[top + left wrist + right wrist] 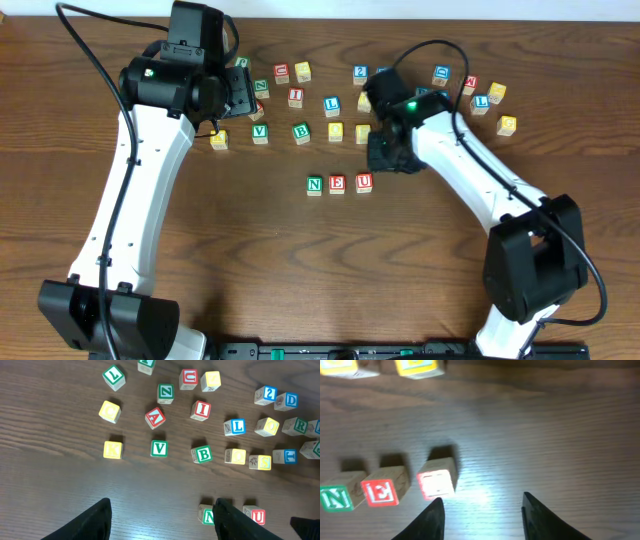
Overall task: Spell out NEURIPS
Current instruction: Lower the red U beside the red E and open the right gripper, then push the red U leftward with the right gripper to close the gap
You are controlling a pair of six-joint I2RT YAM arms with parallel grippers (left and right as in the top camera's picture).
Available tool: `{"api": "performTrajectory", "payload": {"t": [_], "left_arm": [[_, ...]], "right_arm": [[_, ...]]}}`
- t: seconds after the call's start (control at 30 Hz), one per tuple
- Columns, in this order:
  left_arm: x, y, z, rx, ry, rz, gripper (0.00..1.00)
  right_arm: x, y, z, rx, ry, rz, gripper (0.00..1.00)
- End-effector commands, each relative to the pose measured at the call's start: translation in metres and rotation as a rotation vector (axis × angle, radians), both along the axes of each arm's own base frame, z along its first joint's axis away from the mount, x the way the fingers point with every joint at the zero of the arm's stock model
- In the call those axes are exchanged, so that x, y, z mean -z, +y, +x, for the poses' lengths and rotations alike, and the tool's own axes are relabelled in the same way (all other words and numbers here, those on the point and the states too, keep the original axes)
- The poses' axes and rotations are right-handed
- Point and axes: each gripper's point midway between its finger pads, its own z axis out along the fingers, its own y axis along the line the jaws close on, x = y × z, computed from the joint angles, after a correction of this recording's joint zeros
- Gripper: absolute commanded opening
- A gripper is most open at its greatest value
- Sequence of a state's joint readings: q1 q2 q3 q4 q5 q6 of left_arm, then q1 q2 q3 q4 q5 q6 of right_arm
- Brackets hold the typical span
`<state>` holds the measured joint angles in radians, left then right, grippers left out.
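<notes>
Building word: N cube (314, 185), E cube (337, 184), U cube (364, 183) side by side in row, mid table (300, 280). Right gripper (481, 502) at 3 o'clock of U, jaws apart, nothing between. Left gripper (163, 507) likewise apart, empty. R cube (300, 425) and I cube (296, 97) in scatter toward 12 o'clock of row. Cubes likely light, rigid, smooth-faced, not fragile. Pinch opposite side faces, centred, letter up; off-centre grip may twist cube.

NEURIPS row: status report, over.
Left fingers apart, empty. Right fingers apart, empty, beside U. N, E, U in line; four letters to go. Nothing blocking the spot right of U.
</notes>
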<state>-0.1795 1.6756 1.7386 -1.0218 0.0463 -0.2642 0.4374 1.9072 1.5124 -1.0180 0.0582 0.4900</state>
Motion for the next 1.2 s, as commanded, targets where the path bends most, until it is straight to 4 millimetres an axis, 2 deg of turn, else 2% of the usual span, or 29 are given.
{"api": "performTrajectory", "payload": {"t": [0.0,0.47,0.8,1.07,1.17], "left_arm": [[-0.001,0.003,-0.002,0.001,-0.002,0.01,0.64],[-0.001,0.003,-0.002,0.001,-0.002,0.01,0.64],[-0.001,0.003,-0.002,0.0,-0.002,0.01,0.64],[-0.001,0.003,-0.002,0.0,-0.002,0.01,0.64],[-0.001,0.003,-0.002,0.0,-0.002,0.01,0.64]], "right_arm": [[0.005,-0.006,-0.005,0.01,0.018,0.001,0.46],[0.041,-0.011,-0.012,0.015,0.021,0.0,0.47],[0.047,-0.005,-0.011,-0.017,0.016,0.029,0.51],[0.072,-0.004,-0.018,-0.021,0.091,0.036,0.52],[0.074,-0.005,-0.018,-0.014,0.1,0.046,0.51]]}}
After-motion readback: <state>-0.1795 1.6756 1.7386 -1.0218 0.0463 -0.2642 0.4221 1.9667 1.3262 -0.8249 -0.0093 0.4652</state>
